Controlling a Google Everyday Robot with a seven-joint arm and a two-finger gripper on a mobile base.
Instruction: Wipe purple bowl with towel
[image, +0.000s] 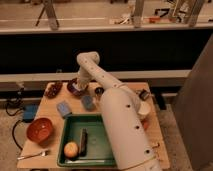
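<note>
Nearest me, a green tray (95, 150) sits at the front of the wooden table (55, 117), with a round yellowish fruit (71, 149) and a dark oblong thing (83, 140) lying inside it. To its left is the orange-red bowl (40, 129), with a fork (32, 156) in front of that. Further back lie two small blue-grey blocks (64, 108), perhaps sponges.

The big white arm (122, 125) rises from the front and reaches across to the far edge, where the purple bowl (75, 89) rests, just right of a dark reddish dish (53, 89). The gripper (80, 86) is down at that bowl, right over or in it. Its pincer is shut, but I cannot tell whether it holds anything; I can make out no towel.

By my reckoning the arm has got to the right bowl, but whether wiping is under way, or how much is left, I cannot say.
</note>
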